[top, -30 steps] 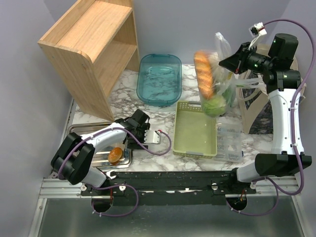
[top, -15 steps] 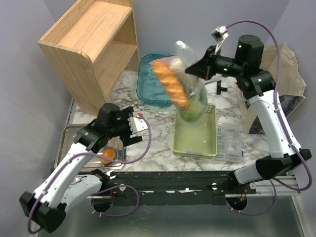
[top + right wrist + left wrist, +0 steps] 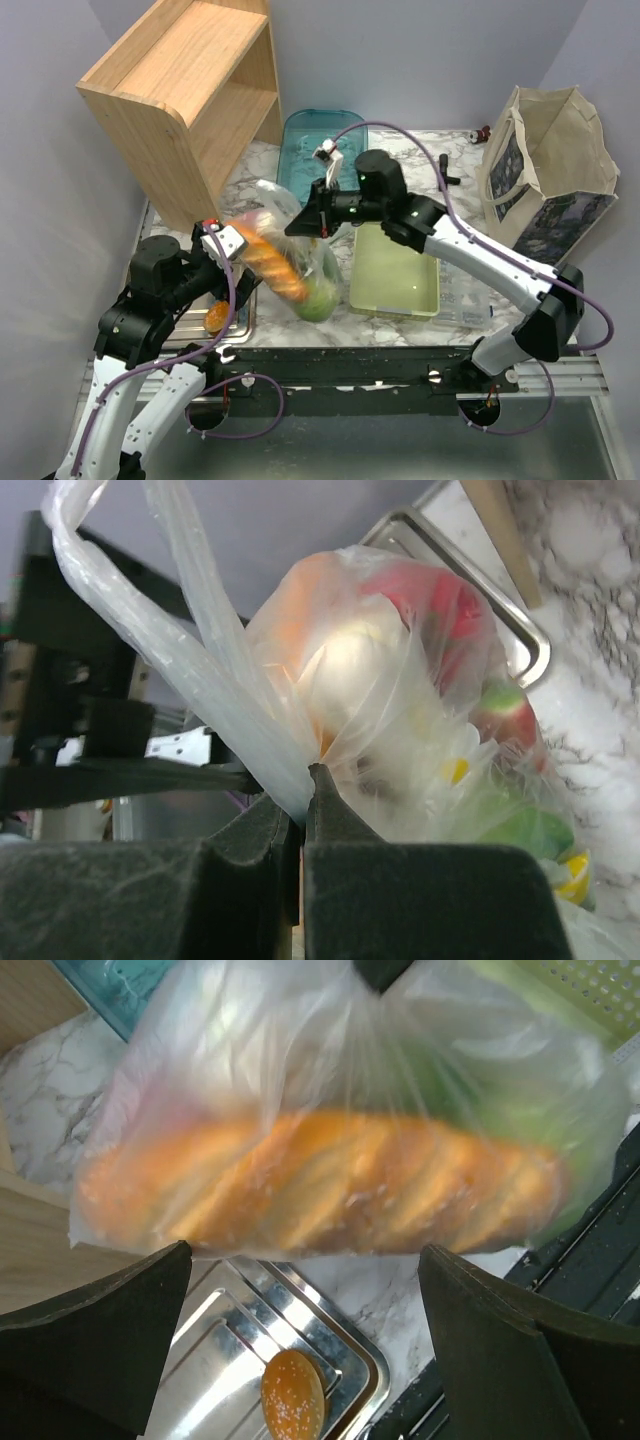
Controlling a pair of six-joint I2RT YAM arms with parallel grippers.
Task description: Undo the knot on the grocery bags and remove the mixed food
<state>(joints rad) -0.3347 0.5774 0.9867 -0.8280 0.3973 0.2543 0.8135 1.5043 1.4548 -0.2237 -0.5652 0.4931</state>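
pale lilac walls (image 3: 420, 50) around a marble table (image 3: 252, 165) with wooden shelf (image 3: 185, 95)

Thin, crinkly, translucent whitish plastic grocery bag (image 3: 300, 262) hangs from the right gripper (image 3: 297, 228), its gathered neck pinched flat between the closed right fingers (image 3: 240, 850). The handle loops (image 3: 110, 590) stick out free past the pinch; can't tell if there's a knot.

The bag is full and bulging. A long orange-brown twisted bread loaf (image 3: 320, 1195) lies tilted against the bag wall, straight ahead of the left gripper (image 3: 226, 244). It faces the gap between the wide-spread left fingers (image 3: 100, 1340), not touching them.

A red round item (image 3: 440, 600) sits just beyond the right fingertips, with a green lump (image 3: 318, 298) at the bag bottom.

A small round orange-brown seeded bun (image 3: 293, 1395) lies outside the bag, under the gap between the left fingers.
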